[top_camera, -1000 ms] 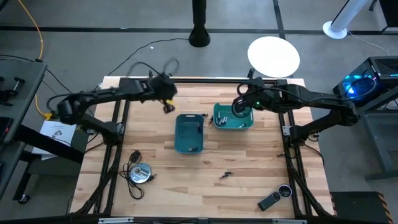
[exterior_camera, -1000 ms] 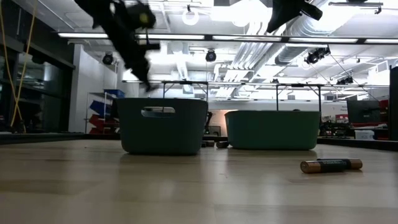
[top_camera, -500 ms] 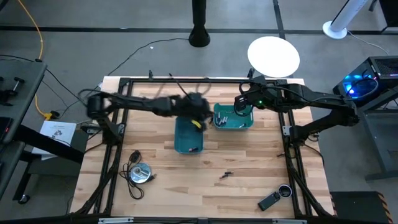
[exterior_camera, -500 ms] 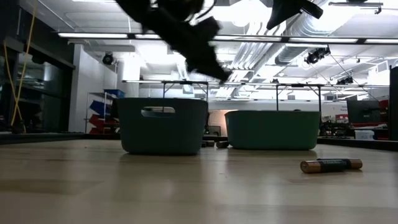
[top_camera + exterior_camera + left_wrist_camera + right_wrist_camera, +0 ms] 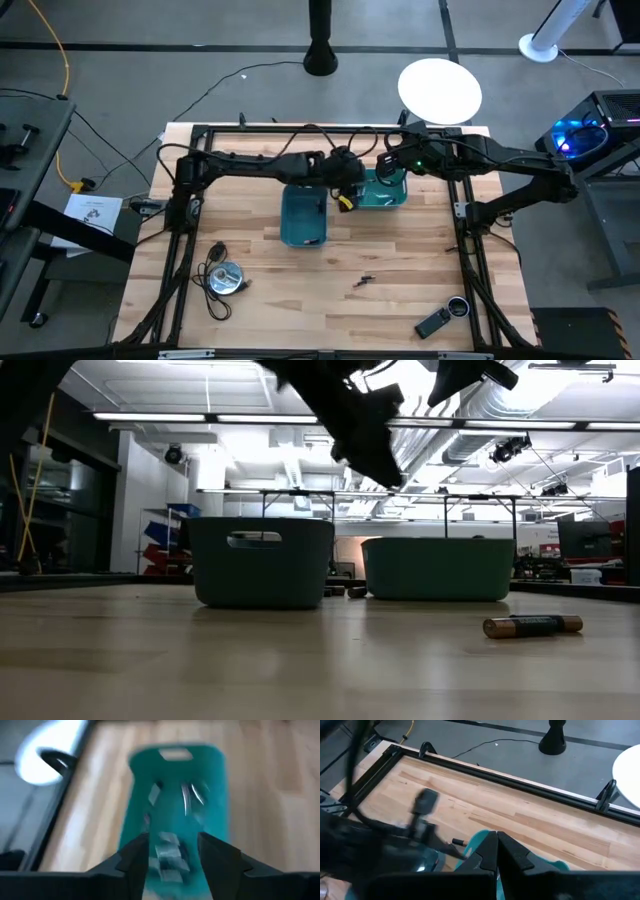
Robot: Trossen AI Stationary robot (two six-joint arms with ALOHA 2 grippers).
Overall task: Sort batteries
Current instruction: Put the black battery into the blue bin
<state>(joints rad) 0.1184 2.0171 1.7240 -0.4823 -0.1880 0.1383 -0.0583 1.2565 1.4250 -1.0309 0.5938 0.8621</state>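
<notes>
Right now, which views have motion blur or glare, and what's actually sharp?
Left wrist view: heavy motion smear, the teal bin and the batteries in it streaked. Right wrist view: the left arm blurred, wood sharp. Low view: backlit by ceiling lights, arms in silhouette, the loose battery crisp. High view: sharp.

Setting: robotics lab | evidence: exposed ceiling ducts (image 5: pixel 500 405) upper right, strip lights (image 5: pixel 210 417) upper left, framed wooden table (image 5: pixel 400 300), grey concrete floor (image 5: pixel 150 70)

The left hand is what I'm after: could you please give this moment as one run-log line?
left hand: open, over right teal bin holding batteries | right hand: shut, above same bin | loose battery: on table
</notes>
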